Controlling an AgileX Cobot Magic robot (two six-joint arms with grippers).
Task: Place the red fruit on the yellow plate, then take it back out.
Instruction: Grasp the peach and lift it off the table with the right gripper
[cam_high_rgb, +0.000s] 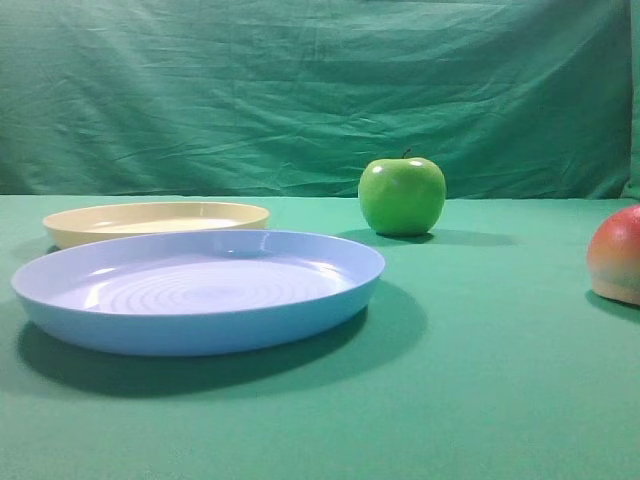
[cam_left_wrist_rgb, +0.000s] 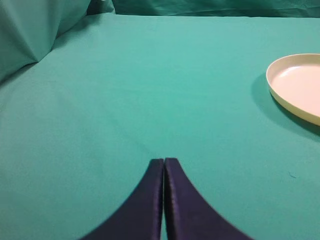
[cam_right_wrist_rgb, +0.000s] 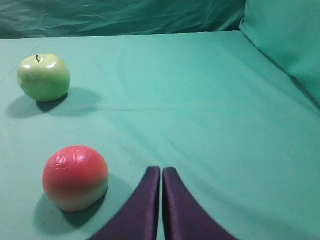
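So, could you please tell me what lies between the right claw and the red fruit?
Nothing but bare green cloth: in the right wrist view the shut right claw sits just right of the red fruit.

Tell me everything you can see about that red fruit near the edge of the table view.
The red fruit is round and smooth, red on top fading to pale yellow-orange underneath, with a slightly dimpled, glossy, plastic-looking skin. It sits upright on the green cloth, casting a soft shadow. Nothing touches it: the closed right gripper is beside it, apart. In the exterior high view it is cut off at the right edge.
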